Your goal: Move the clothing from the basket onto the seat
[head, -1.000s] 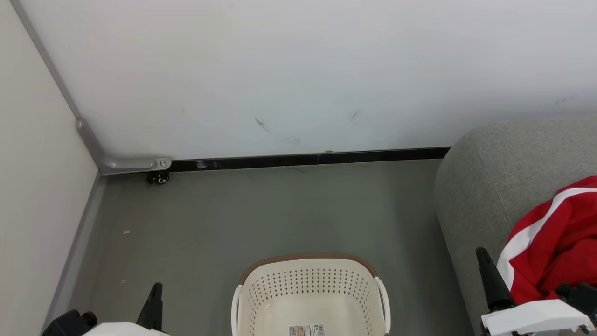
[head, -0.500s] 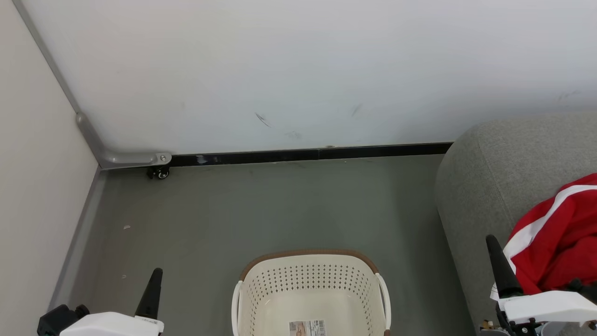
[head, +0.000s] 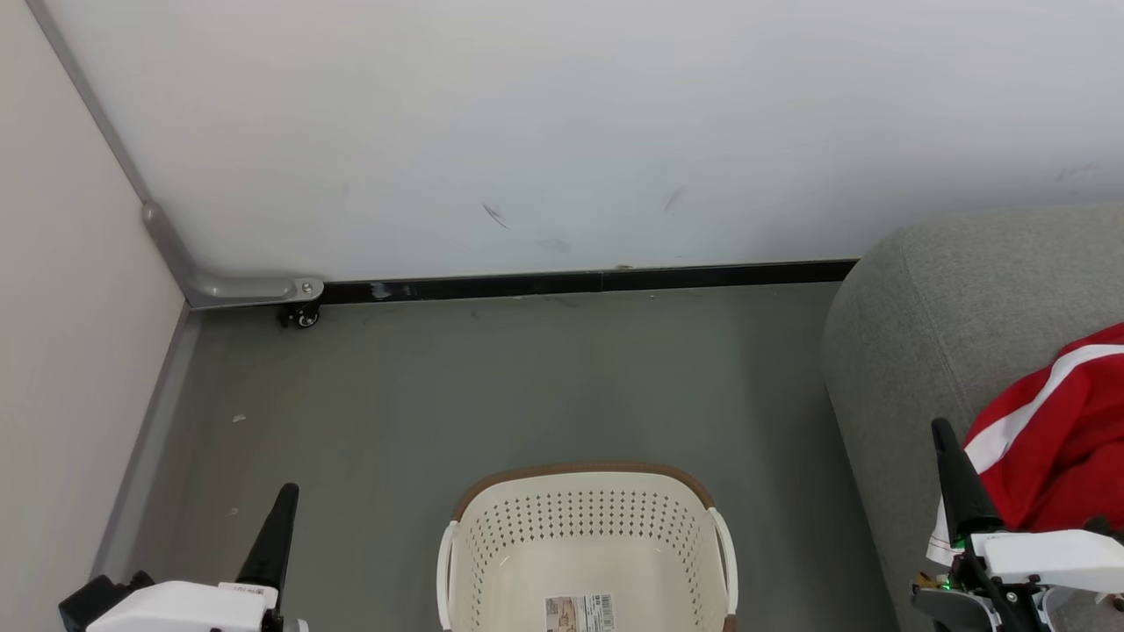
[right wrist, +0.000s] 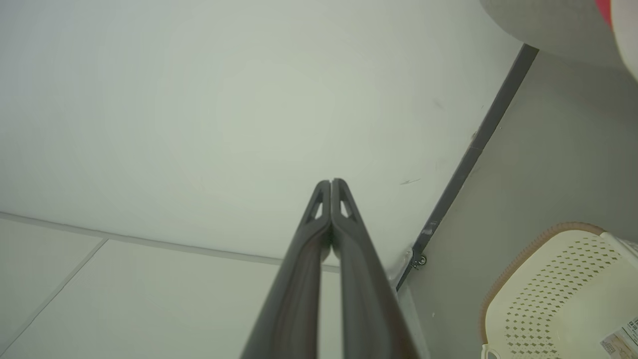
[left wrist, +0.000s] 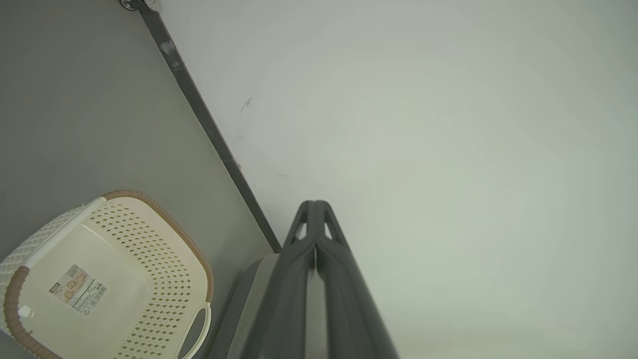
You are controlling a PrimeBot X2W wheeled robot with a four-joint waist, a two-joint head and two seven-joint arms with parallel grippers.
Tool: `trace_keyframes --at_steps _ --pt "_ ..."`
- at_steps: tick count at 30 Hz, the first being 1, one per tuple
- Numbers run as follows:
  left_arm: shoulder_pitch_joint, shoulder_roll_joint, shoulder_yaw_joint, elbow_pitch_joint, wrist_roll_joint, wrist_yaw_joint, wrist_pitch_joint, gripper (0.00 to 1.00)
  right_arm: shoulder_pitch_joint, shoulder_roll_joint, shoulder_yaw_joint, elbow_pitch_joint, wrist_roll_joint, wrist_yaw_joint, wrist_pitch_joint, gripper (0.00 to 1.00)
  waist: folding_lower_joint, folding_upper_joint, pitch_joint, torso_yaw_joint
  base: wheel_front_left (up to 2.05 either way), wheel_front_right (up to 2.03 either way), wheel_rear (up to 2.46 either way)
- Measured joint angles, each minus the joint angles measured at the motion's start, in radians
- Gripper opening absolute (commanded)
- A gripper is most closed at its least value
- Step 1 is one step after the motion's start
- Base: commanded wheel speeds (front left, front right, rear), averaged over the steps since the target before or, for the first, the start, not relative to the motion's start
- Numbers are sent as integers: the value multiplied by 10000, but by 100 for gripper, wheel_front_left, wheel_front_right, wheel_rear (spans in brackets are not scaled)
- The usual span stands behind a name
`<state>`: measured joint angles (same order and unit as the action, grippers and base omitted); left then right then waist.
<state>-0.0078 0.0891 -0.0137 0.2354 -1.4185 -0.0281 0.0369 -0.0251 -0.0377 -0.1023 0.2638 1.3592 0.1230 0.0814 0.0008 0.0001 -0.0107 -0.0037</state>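
The cream basket (head: 587,518) with a brown rim stands on the floor at the bottom centre, nothing in it but a barcode label; the left wrist view has the basket (left wrist: 149,259) at lower left and the right wrist view has the basket (right wrist: 558,279) at lower right. Red clothing (head: 1058,439) with white stripes lies on the grey seat (head: 931,325) at the right. My left gripper (head: 286,493) is shut at the lower left, left of the basket, its tips (left wrist: 315,204) pressed together. My right gripper (head: 941,428) is shut beside the clothing, holding nothing, tips (right wrist: 331,182) together.
A white wall with a black skirting strip (head: 580,283) runs across the back. A metal bracket with a small castor (head: 300,314) sits in the left corner. Grey floor (head: 492,386) lies open between wall, basket and seat.
Both grippers have risen a little in the head view and the right one has shifted right; the view itself has tilted slightly, so wall and basket sit a bit higher. Both stay shut.
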Motion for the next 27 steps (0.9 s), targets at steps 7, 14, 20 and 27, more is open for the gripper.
trace_keyframes --at_steps 7,14,20,27 --pt "-174 -136 336 65 -828 -345 259 0 -54 0 -169 10 1026 0 142 0 -2 0 62 15 0 0 0" --pt "-296 -359 711 153 -1772 -706 514 0 -282 -2 -276 23 2196 0 197 0 -2 0 129 31 0 0 0" --pt "-392 -395 788 190 -1979 -792 596 0 -405 -2 -305 36 2380 0 199 0 -3 0 136 33 0 0 0" --pt "-392 -395 796 226 -1979 -794 596 0 -405 -2 -307 36 2380 0 199 0 -3 0 135 34 0 0 0"
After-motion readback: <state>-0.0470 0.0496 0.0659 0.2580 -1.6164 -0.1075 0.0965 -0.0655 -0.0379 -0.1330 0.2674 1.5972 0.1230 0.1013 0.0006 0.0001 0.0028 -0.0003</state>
